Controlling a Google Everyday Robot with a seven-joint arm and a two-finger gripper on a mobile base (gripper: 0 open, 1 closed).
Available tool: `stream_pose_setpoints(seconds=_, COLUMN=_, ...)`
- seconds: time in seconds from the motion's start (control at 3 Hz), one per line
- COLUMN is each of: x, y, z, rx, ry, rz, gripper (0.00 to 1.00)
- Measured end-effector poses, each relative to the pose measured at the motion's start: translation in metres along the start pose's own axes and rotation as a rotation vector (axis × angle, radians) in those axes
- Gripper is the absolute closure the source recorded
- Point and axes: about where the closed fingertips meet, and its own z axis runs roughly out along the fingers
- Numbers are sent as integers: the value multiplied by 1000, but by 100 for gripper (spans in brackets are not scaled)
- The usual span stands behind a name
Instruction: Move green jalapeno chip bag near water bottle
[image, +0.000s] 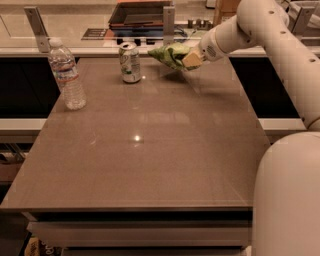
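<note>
The brown table (150, 165) stretches away from the front. At its left side stands the water bottle (66, 75), with the soda can (130, 62) farther back. Right of the can, the gripper (191, 59) has its fingers clamped on the green jalapeno chip bag (169, 53), held just above the tabletop, well apart from the bottle.

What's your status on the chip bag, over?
Gripper just right of centre, shut on chip bag, bag held above table. Water bottle upright, far left. Can stands between them.
</note>
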Motion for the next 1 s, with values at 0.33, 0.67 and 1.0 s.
stream_pose_setpoints(seconds=0.33, x=-9, y=0, z=-27, rx=27, ry=-30, rz=-3, gripper=100)
stream_pose_setpoints(seconds=0.67, x=-15, y=11, z=-58, rx=68, ry=-33, rz=-13, gripper=100)
stream_pose_setpoints(seconds=1.0, x=-18, y=29, z=-82, rx=106, ry=-24, rz=-26, gripper=100)
